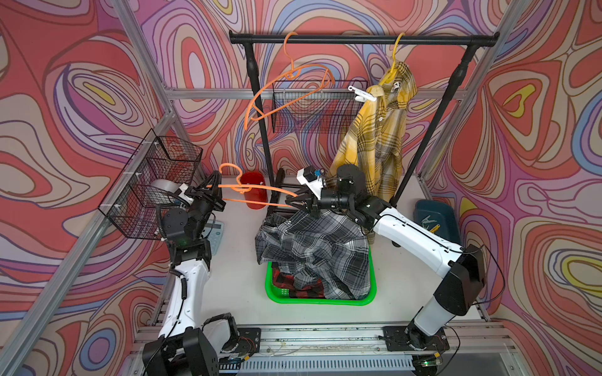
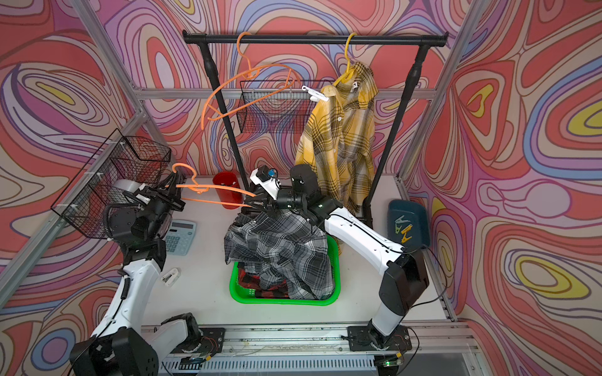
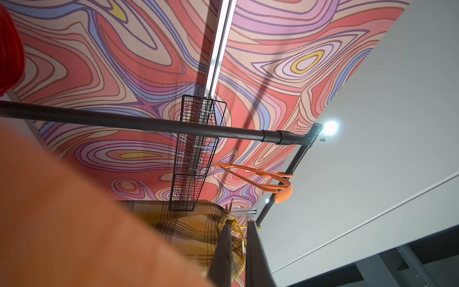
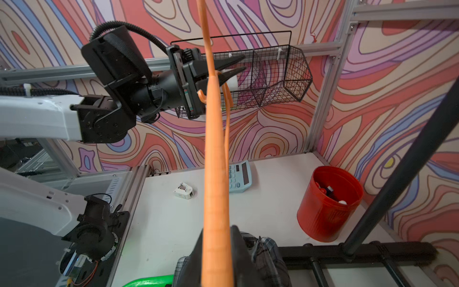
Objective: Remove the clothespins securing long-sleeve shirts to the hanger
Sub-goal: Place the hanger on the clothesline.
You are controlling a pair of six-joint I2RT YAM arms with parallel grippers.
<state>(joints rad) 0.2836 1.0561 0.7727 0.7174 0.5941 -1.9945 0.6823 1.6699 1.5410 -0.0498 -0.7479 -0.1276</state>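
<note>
Pinching orange hanger (image 4: pixel 214 149); right gripper (image 4: pixel 217 233), clear only from right wrist

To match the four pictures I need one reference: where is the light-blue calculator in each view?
In a top view: calculator on the table, half hidden behind the left arm.
In a top view: calculator beside that arm, in full view.
Left wrist: not in it.
Right wrist: calculator on the table, just behind the orange hanger.
Shared landmark: red bucket.
</note>
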